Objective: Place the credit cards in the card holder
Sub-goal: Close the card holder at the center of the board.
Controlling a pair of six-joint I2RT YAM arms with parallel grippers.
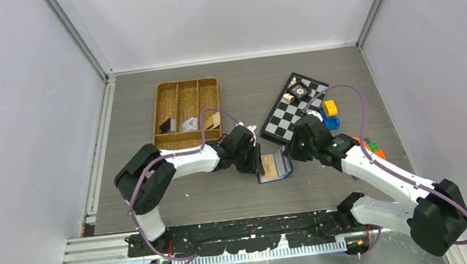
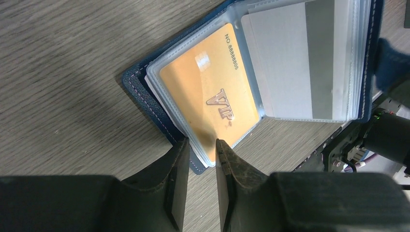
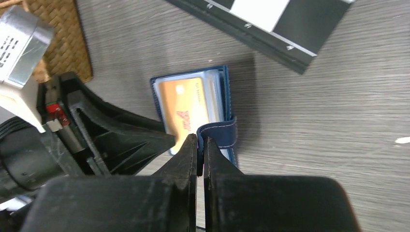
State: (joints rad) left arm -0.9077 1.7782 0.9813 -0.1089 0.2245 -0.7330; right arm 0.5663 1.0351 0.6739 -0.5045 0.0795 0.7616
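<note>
Card holder [image 1: 274, 167], navy blue, lying open on the grey wood-grain desk [image 1: 225, 198], directly between two black claws. The left claw [image 2: 200, 145] has its fingers drawn narrow around the near corner of the holder's left half, with nothing clamped between them. Just beyond those fingertips, an orange credit card [image 2: 212, 96] stamped "VIP" sits inside the topmost clear sleeve. Farther out and to that claw's right, a white credit card [image 2: 290, 63] with a grey stripe fills the facing sleeve. The right claw [image 3: 200, 140] is closed, and its tips pinch the end of the holder's snap tab, which curls up off the desk immediately ahead of the tips. From this claw the open holder lies just beyond and slightly left, and the left claw's fingers press in from the left. A black-and-white checkerboard [image 1: 294, 109] lies farther ahead of the right claw, apart from the holder. A brown wicker tray [image 1: 185, 104] sits beyond the left claw.
</note>
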